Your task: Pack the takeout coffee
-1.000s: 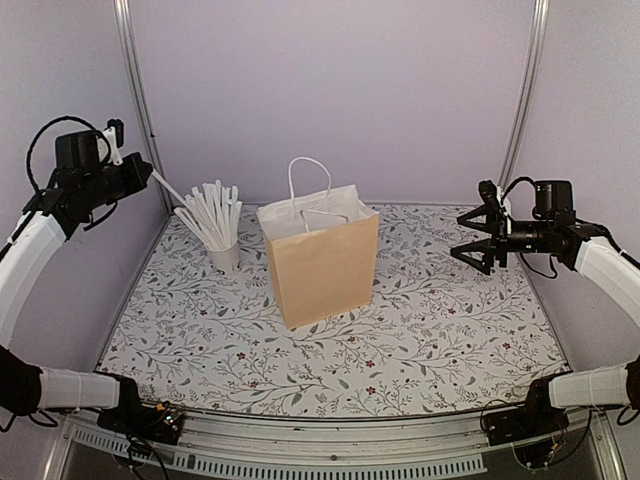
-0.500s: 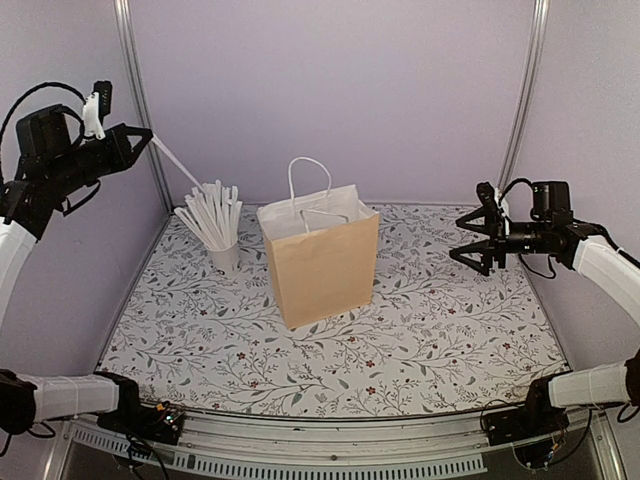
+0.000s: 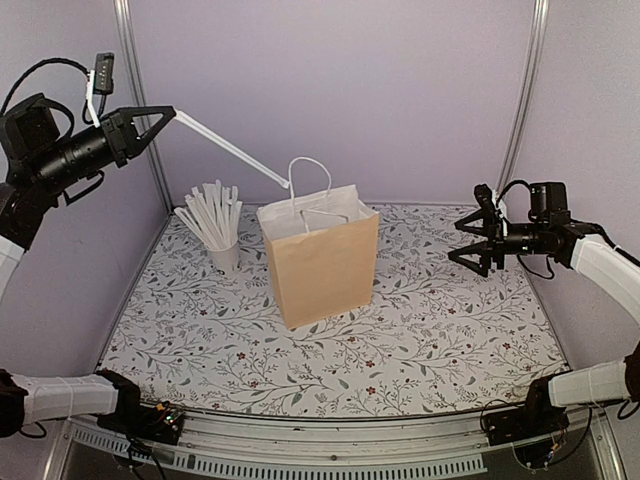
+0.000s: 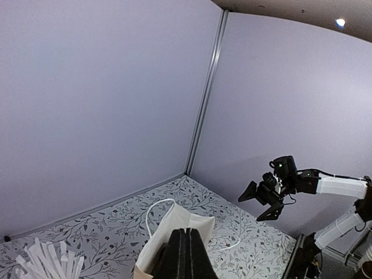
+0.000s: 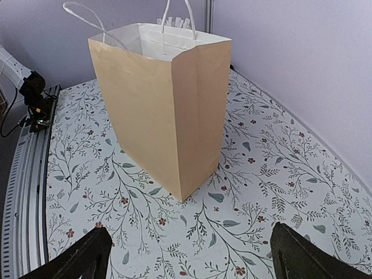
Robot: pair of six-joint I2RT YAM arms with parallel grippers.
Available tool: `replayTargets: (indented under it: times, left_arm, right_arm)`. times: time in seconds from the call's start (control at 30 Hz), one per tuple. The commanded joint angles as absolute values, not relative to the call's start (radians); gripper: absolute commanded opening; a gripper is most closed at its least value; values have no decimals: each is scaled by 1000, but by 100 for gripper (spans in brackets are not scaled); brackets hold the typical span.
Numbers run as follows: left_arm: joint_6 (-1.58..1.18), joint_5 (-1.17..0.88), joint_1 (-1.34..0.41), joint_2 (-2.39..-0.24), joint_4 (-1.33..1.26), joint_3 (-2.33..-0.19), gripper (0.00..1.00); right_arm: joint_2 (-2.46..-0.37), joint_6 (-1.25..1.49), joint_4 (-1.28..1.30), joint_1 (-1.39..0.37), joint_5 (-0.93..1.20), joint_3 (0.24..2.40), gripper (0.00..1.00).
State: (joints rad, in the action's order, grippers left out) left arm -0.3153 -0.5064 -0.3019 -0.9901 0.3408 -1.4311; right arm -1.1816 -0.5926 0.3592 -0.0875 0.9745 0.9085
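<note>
High above the desk's far-left corner: left gripper pinched shut on a long thin white stick, its tip near the handles of the upright tan paper bag mid-desk. Over the right edge: right gripper spread wide, holding nothing. Black paper takeout coffee cup: hidden from every view, so no telling its place relative to either gripper.
</note>
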Motion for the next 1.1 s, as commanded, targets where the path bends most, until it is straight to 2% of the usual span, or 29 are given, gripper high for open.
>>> replayTargets:
  times: [0.0, 0.43, 0.9, 1.07]
  left_arm:
    - [-311, -498, -386, -1040, 342, -1447, 0]
    - [-249, -284, -507, -1267, 489, -1539, 0]
    - [-279, -303, -571, -1462, 526, -1518, 0]
    - [-294, -303, -576, -1487, 530, -1505, 41]
  right_arm:
    - [-1191, -606, 376, -87, 965, 910, 99]
    - [-1192, -614, 381, -87, 948, 913, 99]
    - [-1188, -618, 386, -87, 948, 914, 99]
    - [-1190, -620, 387, -87, 948, 914, 99]
